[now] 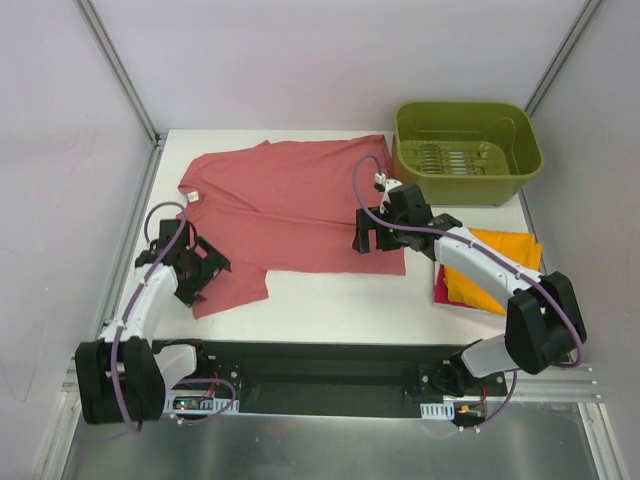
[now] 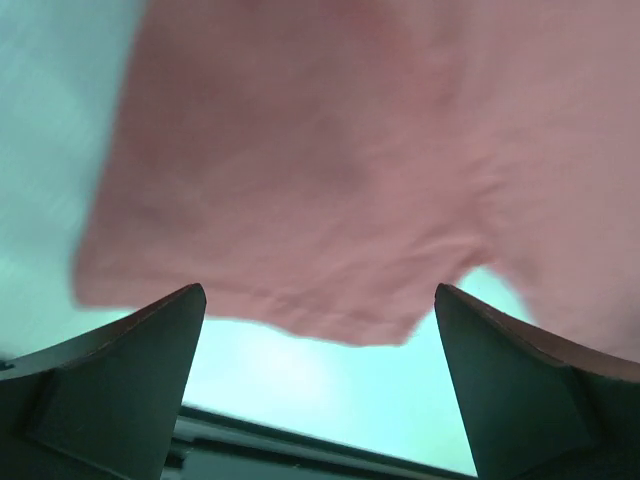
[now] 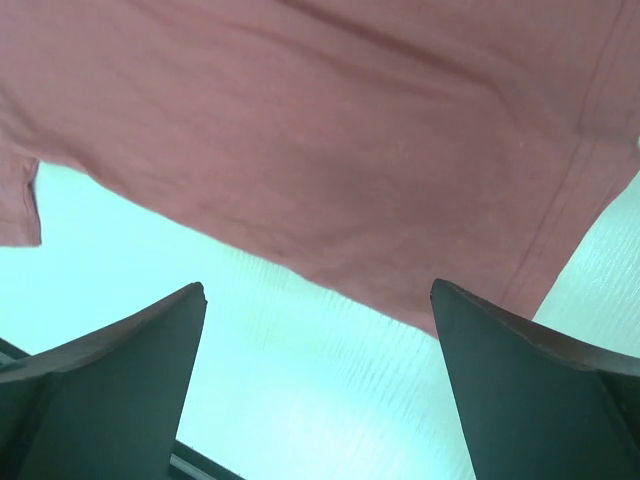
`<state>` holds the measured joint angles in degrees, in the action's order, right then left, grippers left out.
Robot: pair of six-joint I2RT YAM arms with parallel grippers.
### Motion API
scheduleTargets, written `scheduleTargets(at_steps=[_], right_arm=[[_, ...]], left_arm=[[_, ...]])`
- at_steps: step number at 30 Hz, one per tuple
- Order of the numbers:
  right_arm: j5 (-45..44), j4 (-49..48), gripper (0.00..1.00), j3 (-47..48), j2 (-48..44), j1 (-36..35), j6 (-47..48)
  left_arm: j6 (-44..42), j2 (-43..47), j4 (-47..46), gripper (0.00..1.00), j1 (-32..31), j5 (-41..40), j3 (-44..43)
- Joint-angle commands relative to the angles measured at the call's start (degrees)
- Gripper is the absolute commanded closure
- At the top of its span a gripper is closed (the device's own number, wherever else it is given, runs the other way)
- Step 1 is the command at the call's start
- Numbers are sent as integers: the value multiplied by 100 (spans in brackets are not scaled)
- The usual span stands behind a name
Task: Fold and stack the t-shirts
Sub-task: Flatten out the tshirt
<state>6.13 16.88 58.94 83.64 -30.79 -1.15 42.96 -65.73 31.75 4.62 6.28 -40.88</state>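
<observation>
Salmon tee [image 1: 290, 200], orange tee [image 1: 508, 250], magenta tee [image 1: 439, 286], olive-green tub [image 1: 452, 188].

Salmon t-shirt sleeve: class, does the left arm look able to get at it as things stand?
Probably yes: the left gripper hangs open just over the sleeve of the salmon t-shirt, with nothing lying between them.

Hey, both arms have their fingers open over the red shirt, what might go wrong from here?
1. The left fingers are open near just the sleeve edge of the red shirt; a shallow pinch may slip, leaving the fold crooked.
2. The right fingers sit at the hem corner, bare table between them; closing here might miss the cloth.
3. The right arm reaches over the orange shirt; a low sweep might drag it.
</observation>
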Motion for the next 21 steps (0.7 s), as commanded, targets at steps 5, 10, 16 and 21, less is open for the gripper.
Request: scheduleTargets(at_steps=[5, 10, 16, 21], right_arm=[[213, -467, 0, -638, -585, 11, -114], [231, -475, 0, -664, -506, 55, -96], [257, -458, 0, -682, -383, 169, -140], [178, -423, 0, -734, -479, 231, -140]], left_arm=[[1021, 1150, 1377, 1, 645, -1603, 959], [1293, 1432, 1607, 7, 698, -1920, 1029], [1294, 1169, 1264, 42, 689, -1648, 1232], [1241, 835, 1159, 57, 689, -1666, 1285]])
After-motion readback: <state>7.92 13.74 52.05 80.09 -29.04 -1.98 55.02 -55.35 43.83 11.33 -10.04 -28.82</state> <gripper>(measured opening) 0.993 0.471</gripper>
